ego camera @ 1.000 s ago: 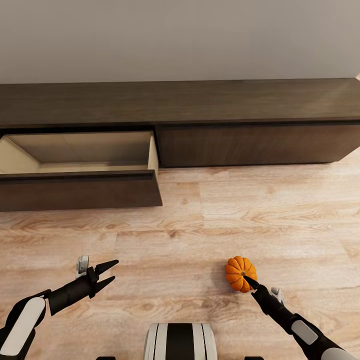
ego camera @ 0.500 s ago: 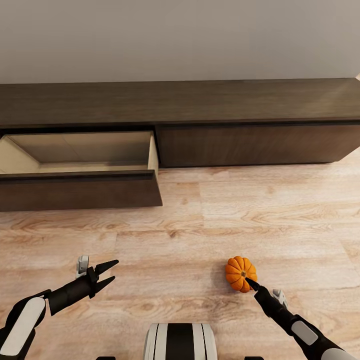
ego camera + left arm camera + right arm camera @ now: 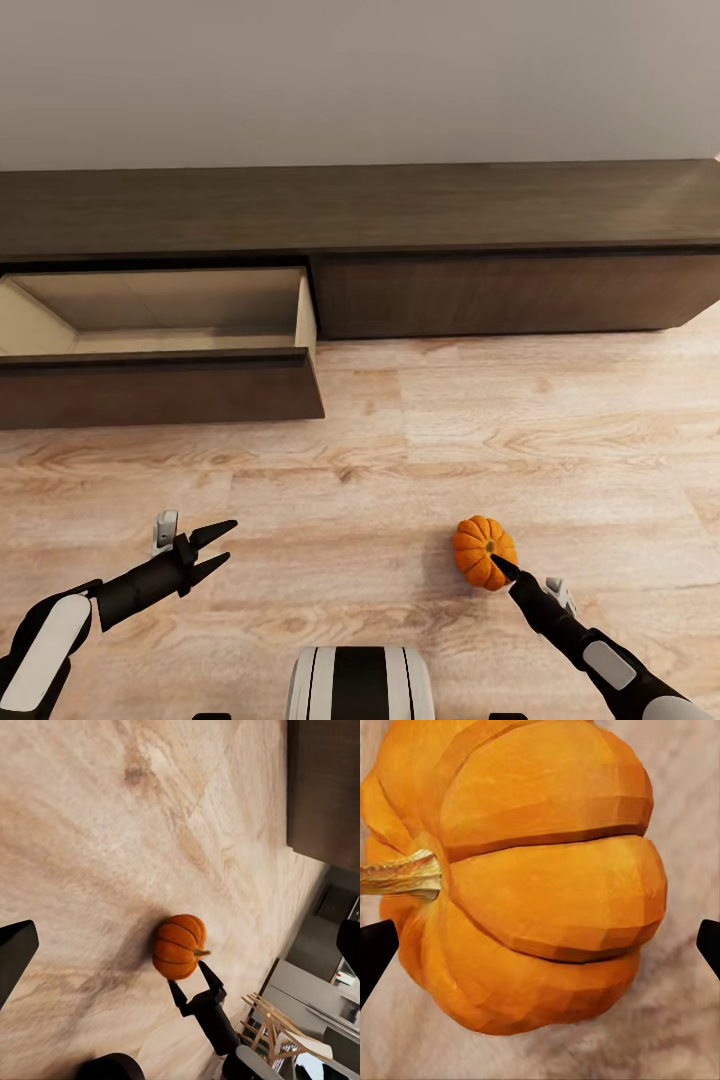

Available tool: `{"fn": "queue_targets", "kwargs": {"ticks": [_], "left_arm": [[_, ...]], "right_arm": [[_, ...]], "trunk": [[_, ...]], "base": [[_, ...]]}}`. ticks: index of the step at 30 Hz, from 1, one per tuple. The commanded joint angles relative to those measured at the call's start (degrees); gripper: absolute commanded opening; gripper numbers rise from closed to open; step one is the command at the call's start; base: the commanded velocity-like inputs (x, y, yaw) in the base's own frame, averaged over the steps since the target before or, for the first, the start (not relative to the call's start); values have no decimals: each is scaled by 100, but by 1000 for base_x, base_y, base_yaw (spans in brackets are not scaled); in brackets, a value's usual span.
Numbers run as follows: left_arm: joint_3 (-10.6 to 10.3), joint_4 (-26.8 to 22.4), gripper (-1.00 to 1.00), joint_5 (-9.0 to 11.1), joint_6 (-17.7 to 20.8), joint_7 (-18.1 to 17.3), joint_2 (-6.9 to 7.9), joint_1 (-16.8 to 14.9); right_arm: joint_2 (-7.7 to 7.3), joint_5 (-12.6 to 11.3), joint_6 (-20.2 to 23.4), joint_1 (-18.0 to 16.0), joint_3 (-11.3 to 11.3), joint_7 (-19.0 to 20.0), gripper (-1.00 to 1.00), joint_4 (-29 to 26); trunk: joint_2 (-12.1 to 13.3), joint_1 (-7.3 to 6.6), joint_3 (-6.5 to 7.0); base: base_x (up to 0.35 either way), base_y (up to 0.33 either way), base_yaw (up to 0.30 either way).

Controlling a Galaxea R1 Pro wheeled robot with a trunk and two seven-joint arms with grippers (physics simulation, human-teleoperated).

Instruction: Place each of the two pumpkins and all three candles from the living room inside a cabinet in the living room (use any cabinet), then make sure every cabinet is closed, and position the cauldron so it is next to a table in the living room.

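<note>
Small pumpkin (image 3: 484,551) sat on the floor, well out from the cabinet (image 3: 400,250) and its open drawer (image 3: 160,385). Right end effector (image 3: 497,565) straddled it, spread, not yet pinching; left end effector (image 3: 212,547) hung spread. Likely light, rigid, rounded: grip across the ribbed flanks.

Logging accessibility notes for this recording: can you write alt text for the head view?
The right end effector reaches a small ribbed bright-orange pumpkin on the light wooden floor, while the left end effector hangs open over bare planks. Behind, a long low dark-brown wooden cabinet has its left drawer pulled open.
</note>
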Motion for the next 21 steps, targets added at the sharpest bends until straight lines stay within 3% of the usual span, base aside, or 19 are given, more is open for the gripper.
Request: {"fn": "queue_targets", "kwargs": {"ticks": [1, 21], "left_arm": [[9, 1, 100, -20, 30, -29, -1, -3], [7, 1, 100, -23, 30, -24, -1, -3]], "right_arm": [[-4, -59, 37, -2, 29, 11, 100, 1], [4, -59, 35, -2, 29, 3, 100, 1]], "trunk": [[-1, -1, -3], [-1, -1, -3]], "base": [[11, 0, 0], [72, 0, 0]]}}
